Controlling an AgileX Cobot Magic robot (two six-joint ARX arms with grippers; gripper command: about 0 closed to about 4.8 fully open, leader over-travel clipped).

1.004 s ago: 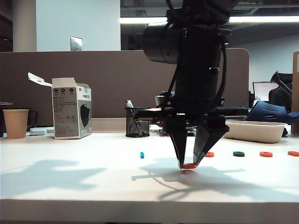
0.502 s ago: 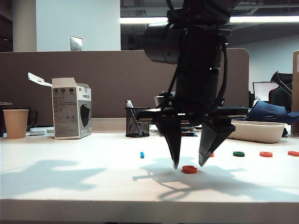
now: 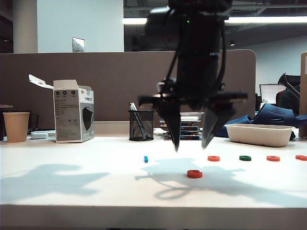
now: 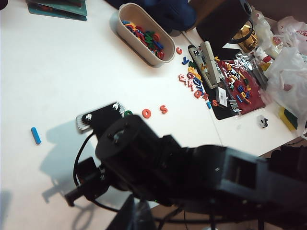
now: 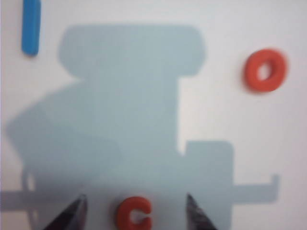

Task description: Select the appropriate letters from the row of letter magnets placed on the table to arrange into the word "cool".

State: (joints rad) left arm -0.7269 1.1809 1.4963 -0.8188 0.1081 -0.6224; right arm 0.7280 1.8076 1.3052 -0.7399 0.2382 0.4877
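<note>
The orange C (image 3: 194, 174) lies flat on the white table (image 3: 72, 182), near the front. My right gripper (image 3: 190, 146) hangs open a little above it, holding nothing. In the right wrist view the C (image 5: 134, 214) sits between the spread fingertips (image 5: 76, 211), apart from both. The light-blue bar (image 3: 146, 158) lies to the left. An orange ring (image 3: 214, 158), a dark green ring (image 3: 245, 157) and another orange ring (image 3: 273, 158) form the row to the right. My left gripper shows only as a dark blur (image 4: 140, 216) in the left wrist view.
A paper cup (image 3: 16, 126), a mask box (image 3: 73, 111) and a mesh pen holder (image 3: 141, 125) stand along the back, before the brown partition. A white tray (image 3: 261, 134) of spare letters sits back right, with loose letters beyond (image 4: 192, 79).
My right gripper has opened, let go of the orange C and risen off the table. The C now lies free on the table.
</note>
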